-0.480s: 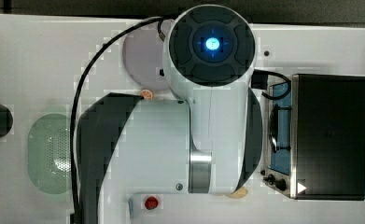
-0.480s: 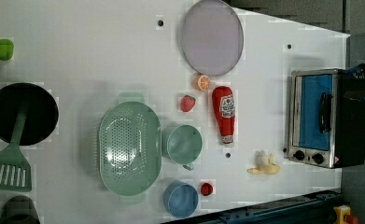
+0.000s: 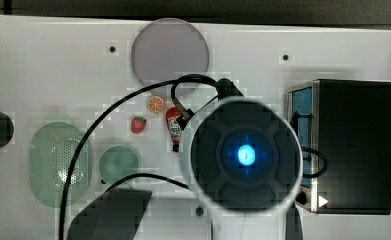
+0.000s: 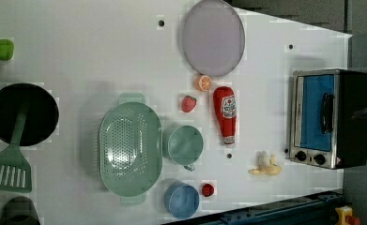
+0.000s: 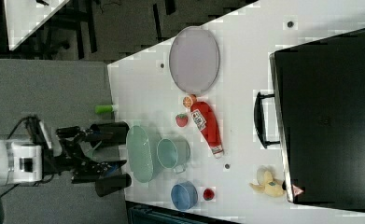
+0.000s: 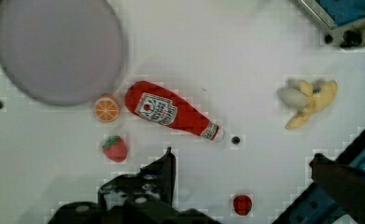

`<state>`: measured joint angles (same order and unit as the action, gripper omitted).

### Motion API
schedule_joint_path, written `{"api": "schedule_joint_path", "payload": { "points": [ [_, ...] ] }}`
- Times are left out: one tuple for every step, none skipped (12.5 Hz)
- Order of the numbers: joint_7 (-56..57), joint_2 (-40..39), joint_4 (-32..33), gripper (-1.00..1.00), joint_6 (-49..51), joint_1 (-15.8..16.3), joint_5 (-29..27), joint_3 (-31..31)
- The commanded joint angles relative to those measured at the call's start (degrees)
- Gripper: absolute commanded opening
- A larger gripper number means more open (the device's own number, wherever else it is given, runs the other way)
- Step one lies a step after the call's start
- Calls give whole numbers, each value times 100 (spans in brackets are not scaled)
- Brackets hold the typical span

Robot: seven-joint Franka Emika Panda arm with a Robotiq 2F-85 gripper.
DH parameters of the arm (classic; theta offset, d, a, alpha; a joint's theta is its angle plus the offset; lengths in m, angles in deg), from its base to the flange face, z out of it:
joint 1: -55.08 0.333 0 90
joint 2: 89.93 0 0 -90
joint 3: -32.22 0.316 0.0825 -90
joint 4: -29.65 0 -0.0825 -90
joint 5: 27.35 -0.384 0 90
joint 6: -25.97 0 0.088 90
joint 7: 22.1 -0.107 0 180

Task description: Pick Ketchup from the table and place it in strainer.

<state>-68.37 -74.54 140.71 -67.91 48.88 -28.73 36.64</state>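
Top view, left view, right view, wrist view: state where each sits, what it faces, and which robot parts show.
Top view: overhead, straight down; the arm's round white joint covers the table.
Left view: high, facing the red ketchup bottle and pale green perforated oval strainer; a bit of the arm at the right edge.
Right view: oblique, the open gripper beside the table edge.
Wrist view: on the hand, down at the bottle, fingers framing.
All share the bottle.

A white table (image 4: 78,56) is carrying everything. In the left view, the Ketchup (image 4: 225,114) is lying flat near centre, an orange slice (image 4: 203,83) and strawberry (image 4: 188,103) sitting at its ten o'clock. The strainer (image 4: 130,148) is resting at its eight o'clock, a green cup (image 4: 185,145) between them; a toaster oven (image 4: 329,117) is standing at three o'clock.
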Motion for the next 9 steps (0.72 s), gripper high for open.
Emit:
{"api": "schedule_joint_path", "payload": {
  "points": [
    [1040, -497, 261, 100, -329, -91, -22, 183],
    [1474, -624, 373, 100, -553, -88, -22, 242],
    [1966, -762, 492, 100, -785, -86, -21, 297],
    [2509, -903, 617, 100, -1047, -85, -19, 353],
    [3108, -1030, 753, 100, -1351, -83, -13, 418],
    [3757, -1155, 906, 100, -1668, -81, -7, 479],
    [4394, -1273, 1062, 100, -1984, -80, 8, 530],
    [4947, -1386, 1215, 100, -2295, -79, 18, 570],
    [5348, -1492, 1368, 100, -2602, -79, 20, 591]
  ]
}}
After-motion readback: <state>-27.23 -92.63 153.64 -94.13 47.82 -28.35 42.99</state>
